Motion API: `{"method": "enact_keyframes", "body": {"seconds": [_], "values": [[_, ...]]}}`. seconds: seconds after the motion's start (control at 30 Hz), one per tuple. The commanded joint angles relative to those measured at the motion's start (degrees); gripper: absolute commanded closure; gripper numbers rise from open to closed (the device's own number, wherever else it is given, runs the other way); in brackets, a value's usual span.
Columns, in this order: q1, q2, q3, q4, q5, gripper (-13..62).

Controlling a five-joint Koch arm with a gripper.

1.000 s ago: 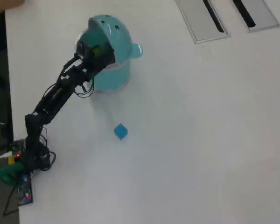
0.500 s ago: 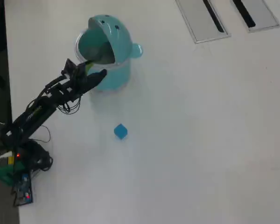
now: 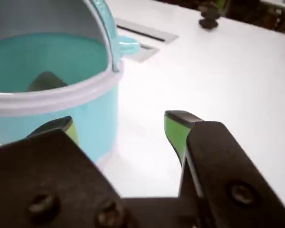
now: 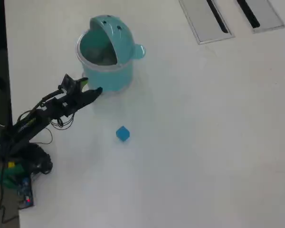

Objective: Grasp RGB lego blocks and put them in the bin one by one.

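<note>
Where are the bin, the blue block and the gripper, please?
bin point(image 4: 115, 80): overhead view, on its teal front wall.
blue block point(image 4: 123, 134): overhead view, on its top face.
gripper point(image 3: 118, 128): wrist view, midway between the green-tipped fingers.

— What carries everything?
— A white worktop point(image 4: 204, 142); a teal bin point(image 4: 107, 52) stands near its far left; a blue lego block point(image 4: 123, 134) lies apart, nearer; two grey slotted panels point(image 4: 230, 18) sit flush at the top right.

The bin point(image 4: 107, 78) was teal and round, with a clear rim, a domed hood tilted back, and a small knob on its side; it stood upright and open. A single blue block point(image 4: 123, 134) lay apart from it on the white counter point(image 4: 204, 142).
</note>
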Motion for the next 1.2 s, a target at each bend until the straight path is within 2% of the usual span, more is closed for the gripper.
{"method": "enact_keyframes", "body": {"seconds": [0.0,0.23,0.53,0.8,1.17], "values": [[0.6,2.4,1.0,-3.8,1.1,15.4],[1.7,2.4,13.9,-10.9,6.0,15.4],[5.7,3.8,27.9,-28.2,5.8,17.0],[9.6,2.9,26.5,-23.5,2.3,16.2],[13.4,-11.4,14.6,-15.3,-2.9,17.4]]}}
